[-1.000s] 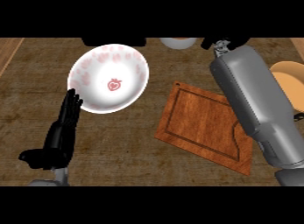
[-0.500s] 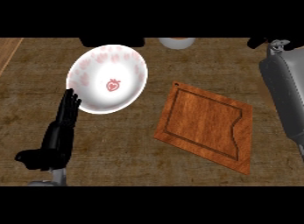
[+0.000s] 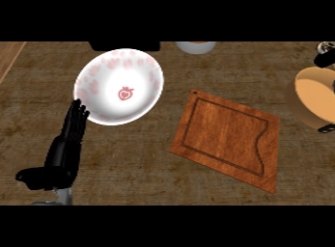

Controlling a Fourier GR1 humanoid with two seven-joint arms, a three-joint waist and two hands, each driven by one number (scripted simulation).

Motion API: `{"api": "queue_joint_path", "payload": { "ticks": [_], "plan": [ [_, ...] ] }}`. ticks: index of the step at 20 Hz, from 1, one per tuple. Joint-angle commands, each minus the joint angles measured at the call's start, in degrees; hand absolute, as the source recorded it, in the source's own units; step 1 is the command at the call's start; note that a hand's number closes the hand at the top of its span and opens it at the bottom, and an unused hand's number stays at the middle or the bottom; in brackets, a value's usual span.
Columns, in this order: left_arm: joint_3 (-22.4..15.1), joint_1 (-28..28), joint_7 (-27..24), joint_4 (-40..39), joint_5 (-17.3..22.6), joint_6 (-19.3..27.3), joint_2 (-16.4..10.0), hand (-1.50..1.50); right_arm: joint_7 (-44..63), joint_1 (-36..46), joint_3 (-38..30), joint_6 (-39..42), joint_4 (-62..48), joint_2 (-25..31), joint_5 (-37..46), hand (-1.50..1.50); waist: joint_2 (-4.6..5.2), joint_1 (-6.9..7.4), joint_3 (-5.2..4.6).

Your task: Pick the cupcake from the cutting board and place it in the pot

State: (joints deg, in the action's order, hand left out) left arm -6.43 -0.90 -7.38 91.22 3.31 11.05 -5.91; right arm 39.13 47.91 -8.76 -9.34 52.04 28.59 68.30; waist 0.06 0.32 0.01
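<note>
Brown mottled counter (image 3: pixel 27 140) bears cutting board (image 3: pixel 230 140), plate (image 3: pixel 120 87) and pot (image 3: pixel 318 99).

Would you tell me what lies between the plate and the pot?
The upper end of the cutting board lies between plate and pot, head view.

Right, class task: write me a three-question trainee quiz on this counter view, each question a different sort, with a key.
1. True or false: nothing lies on the cutting board.
2. Fill in: the pot shows at the view's ___ edge.
3. What lies nearest the left hand? A) pot B) white plate C) cutting board

Key: 1 true; 2 right; 3 B.
</note>
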Motion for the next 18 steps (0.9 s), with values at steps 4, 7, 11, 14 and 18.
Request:
{"api": "queue_joint_path", "payload": {
  "ticks": [4,7,11,14,18],
  "plan": [
    [1.8,0.8,1.7,0.2,1.7,-1.4,-0.4,0.0,-10.9,-2.5,-6.3,0.0,-9.1,4.2,-7.4,1.5,0.12,0.23,0.02],
    [1.2,1.8,1.5,-0.2,0.3,-1.1,-0.2,0.0,-11.4,-1.4,-7.9,-1.5,-15.5,4.4,-7.7,1.5,0.22,0.5,0.02],
    [-1.4,-2.8,-0.3,2.8,-0.5,-0.8,1.4,0.0,-8.6,-1.6,-10.6,-1.3,-23.0,5.2,-8.5,1.5,0.37,1.36,0.06],
    [0.9,0.7,-0.7,-1.0,-0.4,-1.0,0.5,0.0,-7.6,-1.7,-12.6,0.0,-27.2,7.0,-9.7,-1.5,0.45,0.96,0.06],
    [0.5,-0.2,1.1,0.6,-0.6,-1.5,0.0,0.0,-19.8,-2.8,-16.1,-2.8,-25.8,4.0,-16.6,-1.5,0.23,0.67,0.09]
  ]
}}
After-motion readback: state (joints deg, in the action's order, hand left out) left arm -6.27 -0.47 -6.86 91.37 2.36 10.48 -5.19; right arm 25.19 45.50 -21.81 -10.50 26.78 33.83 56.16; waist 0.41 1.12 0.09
